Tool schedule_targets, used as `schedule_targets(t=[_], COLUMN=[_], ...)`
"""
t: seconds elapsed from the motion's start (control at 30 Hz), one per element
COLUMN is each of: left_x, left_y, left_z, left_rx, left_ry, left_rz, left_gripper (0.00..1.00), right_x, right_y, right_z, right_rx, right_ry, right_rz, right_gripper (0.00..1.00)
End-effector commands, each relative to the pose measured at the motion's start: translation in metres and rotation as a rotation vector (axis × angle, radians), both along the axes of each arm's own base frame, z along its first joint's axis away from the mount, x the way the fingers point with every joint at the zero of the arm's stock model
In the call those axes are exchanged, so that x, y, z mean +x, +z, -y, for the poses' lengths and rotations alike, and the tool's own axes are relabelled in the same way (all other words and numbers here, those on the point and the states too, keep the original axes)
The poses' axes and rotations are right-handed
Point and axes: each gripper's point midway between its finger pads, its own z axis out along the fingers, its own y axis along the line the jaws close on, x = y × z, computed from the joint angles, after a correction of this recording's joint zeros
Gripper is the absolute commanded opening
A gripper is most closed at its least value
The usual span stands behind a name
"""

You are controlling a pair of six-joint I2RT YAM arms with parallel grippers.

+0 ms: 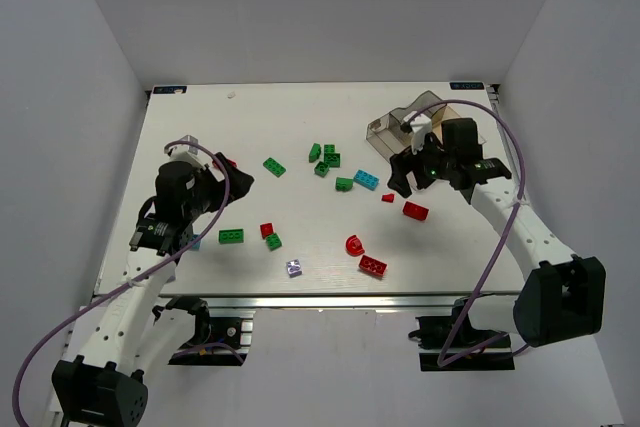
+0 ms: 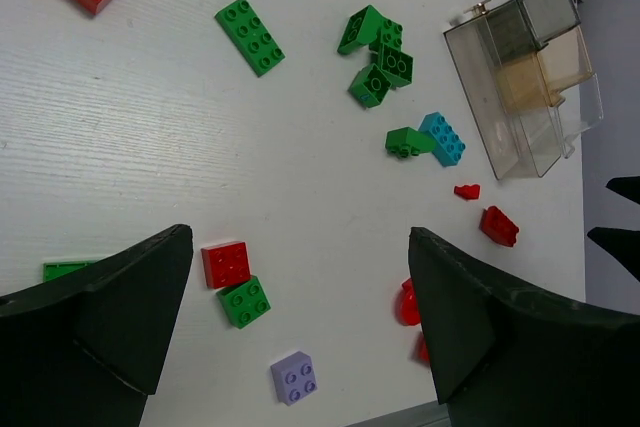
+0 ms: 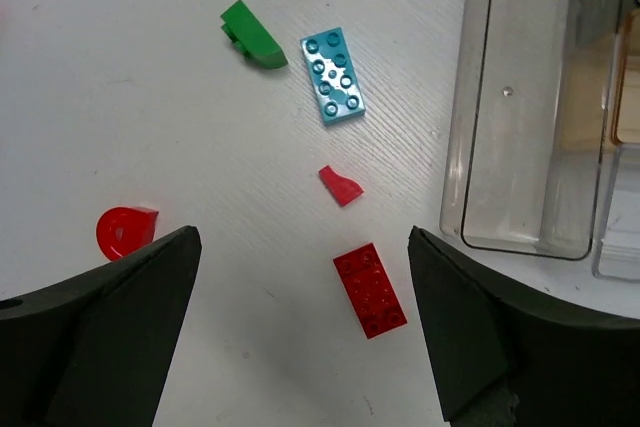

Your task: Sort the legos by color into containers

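Left gripper [image 2: 300,247] spread above scattered green and red legos [image 2: 250,35] loose on the table [image 1: 200,117]; right gripper [image 3: 300,237] likewise spread, hovering over a red brick [image 3: 370,290], a small red piece [image 3: 341,185] and a cyan brick [image 3: 333,75] lying just beside the tray [image 3: 520,147] at the table's far right corner
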Motion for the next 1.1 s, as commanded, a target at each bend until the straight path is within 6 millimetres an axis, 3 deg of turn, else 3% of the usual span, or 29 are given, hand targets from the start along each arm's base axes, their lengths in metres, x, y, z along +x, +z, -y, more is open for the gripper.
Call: schedule_targets(t=[0.0,0.1,0.33,0.37,0.47,0.5,0.57,0.6,0.67,0.7,0.77,0.8,0.83,0.93,1.07], left_x=[0.002,0.007,0.012,0.011,0.010,0.007,0.006,0.004,0.002,0.001,0.000,0.001,0.001,0.001,-0.001], left_y=[0.006,0.008,0.007,0.003,0.005,0.004,0.004,-0.001,-0.005,-0.007,-0.009,-0.010,-0.011,-0.012,-0.014], left_z=[0.005,0.008,0.009,0.009,0.008,0.008,0.009,0.009,0.012,0.013,0.014,0.014,0.014,0.013,0.013], left_rx=[-0.013,-0.010,-0.007,-0.005,-0.012,-0.017,-0.026,-0.033,-0.044,-0.047,-0.049,-0.047,-0.043,-0.038,-0.040], left_ry=[-0.025,-0.037,-0.044,-0.040,-0.034,-0.034,-0.033,-0.033,-0.045,-0.050,-0.057,-0.057,-0.056,-0.058,-0.057], left_rz=[0.026,0.029,0.031,0.021,0.030,0.030,0.035,0.025,0.016,0.010,-0.003,-0.007,-0.015,-0.023,-0.029], left_gripper=[0.98,0.98,0.98,0.98,0.94,0.88,0.75,0.55,0.43,0.44,0.60,0.78,0.83,0.90,0.91], right_x=[0.022,0.019,-0.016,-0.026,-0.038,-0.041,-0.042,-0.047,-0.048,-0.052,-0.048,-0.048,-0.040,-0.028,-0.012], right_y=[0.021,0.023,0.004,-0.008,-0.025,-0.031,-0.040,-0.047,-0.060,-0.067,-0.082,-0.090,-0.093,-0.106,-0.120], right_z=[0.010,0.007,-0.001,-0.001,0.003,0.006,0.013,0.016,0.023,0.027,0.037,0.041,0.047,0.054,0.059], right_rx=[0.026,0.007,-0.067,-0.072,-0.135,-0.151,-0.204,-0.220,-0.267,-0.283,-0.339,-0.356,-0.394,-0.441,-0.485], right_ry=[-0.148,-0.061,0.242,0.275,0.364,0.377,0.396,0.405,0.404,0.404,0.357,0.341,0.315,0.279,0.249], right_rz=[0.043,0.096,0.184,0.161,0.188,0.176,0.163,0.117,0.056,0.014,-0.033,-0.048,-0.029,-0.031,-0.048], right_gripper=[0.90,0.89,0.87,0.84,0.61,0.49,0.44,0.47,0.66,0.88,0.89,0.89,0.89,0.89,0.89])
